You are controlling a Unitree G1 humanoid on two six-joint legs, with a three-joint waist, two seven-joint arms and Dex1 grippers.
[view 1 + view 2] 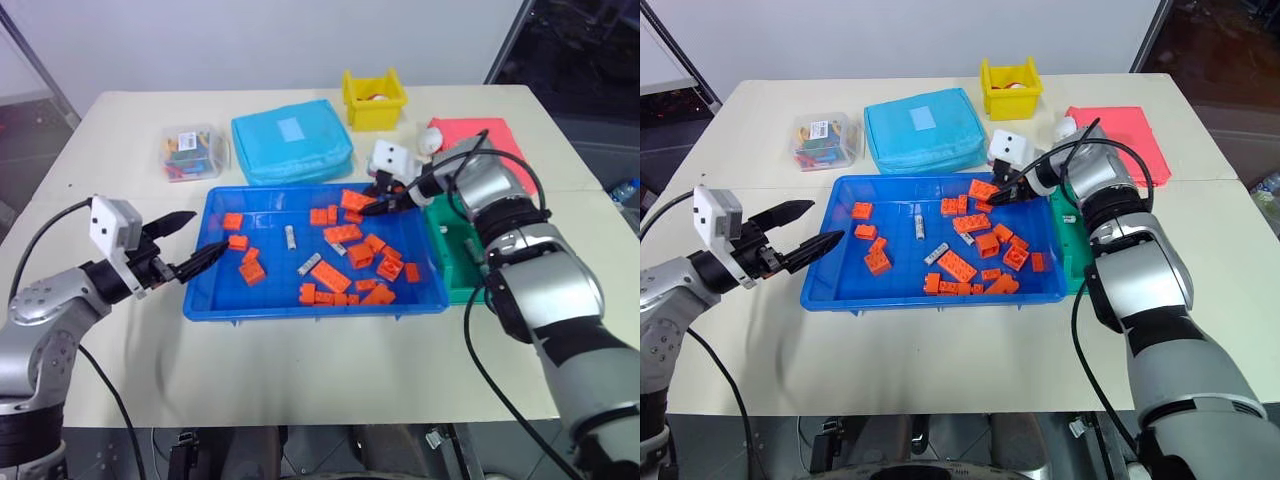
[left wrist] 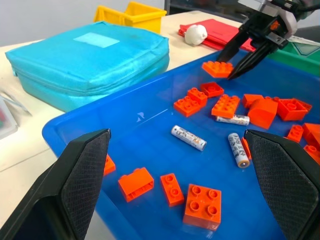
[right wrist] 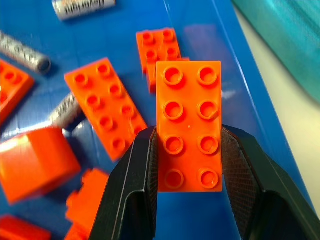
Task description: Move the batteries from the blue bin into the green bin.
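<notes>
Orange plastic studded block [image 3: 189, 127], a long eight-stud piece, is pinched by its two long sides between the black fingers of the right gripper [image 3: 189, 172] and is held above the far right part of the large shallow bright-blue plastic tray [image 1: 205, 290]. Other orange plastic blocks [image 1: 330, 277] are scattered across the tray floor, mostly in its right half. Small silver-grey cylindrical batteries [image 2: 188, 137] are seen lying flat on the tray floor among the blocks, around the middle: three are counted in the left wrist view, two just beside each other and one near a wedge-shaped block. The small dark-green plastic bin [image 1: 447, 252] is placed just beside the tray's right edge, partly hidden by the right arm; a small silver battery can be seen inside it. The left gripper [image 1: 190, 241] is held at the tray's left edge with its two black fingers spread wide apart, nothing between them. A light-blue zippered fabric pouch [image 1: 290, 140], a small yellow plastic bin [image 1: 373, 100], a clear plastic box of coloured pieces [image 1: 193, 152] and a flat red folder [image 1: 480, 135] are set on the beige table [image 1: 300, 370] behind the tray.
</notes>
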